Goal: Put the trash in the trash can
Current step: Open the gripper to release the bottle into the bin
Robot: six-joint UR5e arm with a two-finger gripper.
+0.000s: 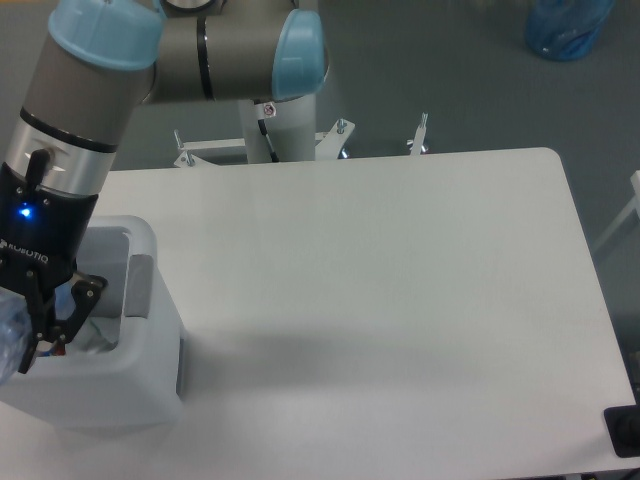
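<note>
One arm works at the left end of the desk point(400, 300), with its end effector point(35, 325) lowered over the opening of the trash can point(140, 385). The right-hand finger point(82, 300) is visible inside the rim; the left-hand finger is cut off by the frame edge. A translucent bluish mass at the far left, taken to be the crushed bottle point(10, 335), sits against the fingers and appears to be clamped between them. The grip cannot be confirmed, because the frame edge cuts off part of it.

Positioning rationale: the end effector is held above the bin mouth so that a released item falls inside and not onto the desk. The bottle lies toward the left side of the opening, partly out of frame, so its clearance from the rim cannot be judged.

A pale object point(95, 335) is visible inside the bin near the right wall; it may be the paper wad, but this is uncertain.

Judged status: release is the step in hand.
</note>
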